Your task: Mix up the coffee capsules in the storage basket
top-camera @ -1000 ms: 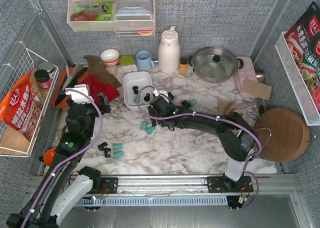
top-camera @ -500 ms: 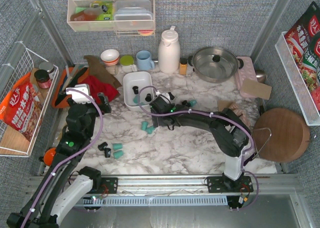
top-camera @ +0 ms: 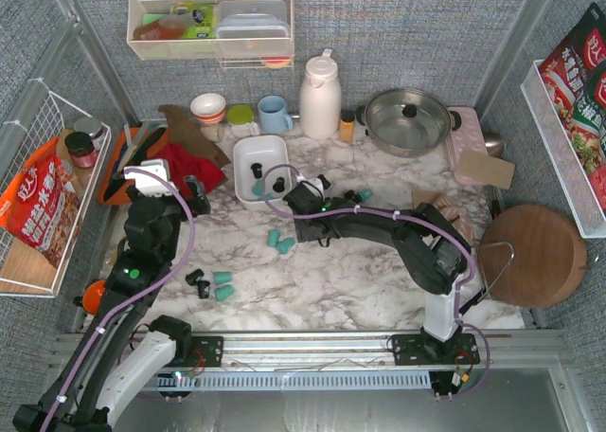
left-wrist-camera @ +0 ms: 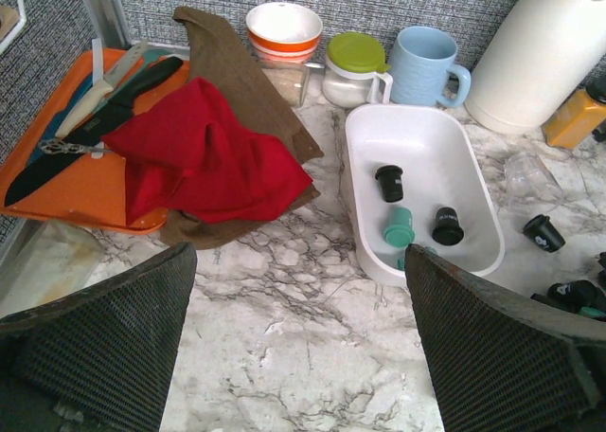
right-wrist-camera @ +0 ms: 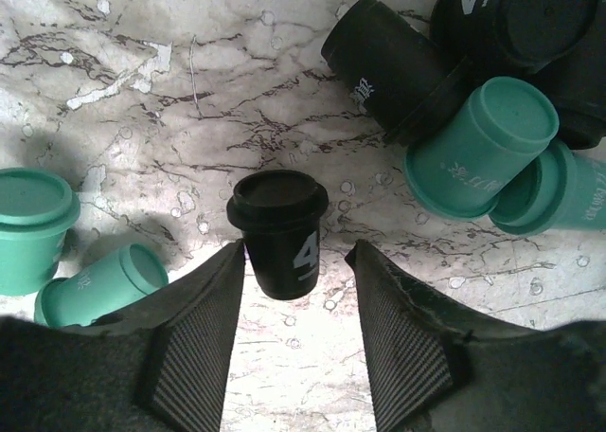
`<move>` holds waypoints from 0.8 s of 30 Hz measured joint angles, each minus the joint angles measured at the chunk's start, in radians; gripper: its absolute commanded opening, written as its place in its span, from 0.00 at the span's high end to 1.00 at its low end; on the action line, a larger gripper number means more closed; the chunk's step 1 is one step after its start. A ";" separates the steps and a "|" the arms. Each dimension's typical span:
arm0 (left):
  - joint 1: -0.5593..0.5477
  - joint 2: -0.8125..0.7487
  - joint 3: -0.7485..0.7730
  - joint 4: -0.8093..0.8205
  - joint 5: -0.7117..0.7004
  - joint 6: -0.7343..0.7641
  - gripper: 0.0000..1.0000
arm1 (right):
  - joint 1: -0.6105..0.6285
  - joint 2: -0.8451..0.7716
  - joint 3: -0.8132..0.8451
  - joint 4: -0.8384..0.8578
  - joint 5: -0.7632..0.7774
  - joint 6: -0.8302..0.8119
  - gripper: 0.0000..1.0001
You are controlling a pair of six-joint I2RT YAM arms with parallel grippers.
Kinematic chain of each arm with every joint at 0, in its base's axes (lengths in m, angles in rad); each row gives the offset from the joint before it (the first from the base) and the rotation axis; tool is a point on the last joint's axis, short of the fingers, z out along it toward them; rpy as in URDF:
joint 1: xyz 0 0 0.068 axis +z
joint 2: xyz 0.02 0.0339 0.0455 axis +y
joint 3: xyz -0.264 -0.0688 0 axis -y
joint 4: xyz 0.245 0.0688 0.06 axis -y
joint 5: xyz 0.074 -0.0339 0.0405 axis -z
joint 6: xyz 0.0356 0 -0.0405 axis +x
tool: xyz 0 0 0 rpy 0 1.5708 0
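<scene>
Now, R gripper: jaws at mid width, straddling one black capsule. The finger at 9 o'clock looks v. close to it, but a gap shows on the 3 o'clock side, so no grip yet as far as I can tell.
Black capsule: centred btwn the fingers, at 12 o'clock from the palm in wrist view. Appears to stand on the marble table, rim up, long axis approx. vertical, square to the pinch line.
Neighbours: teal pods at 9 o'clock, mixed pile at 1–2 o'clock; both apart from the fingers.
Storage basket: in top view just beside R gripper, approx. 11 o'clock. Holds four of the coffee capsules (two black, two teal); most others lie loose on the table.
L gripper: wide open, empty, basket at 1 o'clock in its own view; well apart from the black capsule.
Nearer arm: R, clearly.
Next move (judgement): pinch, lift straight up, short carry to 11 o'clock over the basket rim.
Risk: an off-centre squeeze could tip the pod.
</scene>
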 measured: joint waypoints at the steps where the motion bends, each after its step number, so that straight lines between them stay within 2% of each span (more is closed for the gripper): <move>1: 0.001 0.000 0.000 0.000 0.000 0.000 0.01 | 0.000 0.000 0.002 0.000 0.000 -0.001 0.50; 6: 0.001 -0.002 0.000 0.000 0.000 0.000 0.01 | -0.001 0.006 0.021 -0.004 0.009 -0.015 0.64; 8: 0.001 -0.003 0.000 0.000 0.000 0.000 0.01 | -0.002 0.010 0.027 -0.003 0.011 -0.025 0.67; 18: 0.002 -0.006 0.000 0.000 0.000 0.000 0.01 | 0.003 -0.046 0.028 -0.017 0.014 -0.051 0.69; 24: 0.003 -0.003 0.000 0.000 0.001 0.000 0.01 | 0.008 -0.111 0.100 -0.005 -0.008 -0.119 0.69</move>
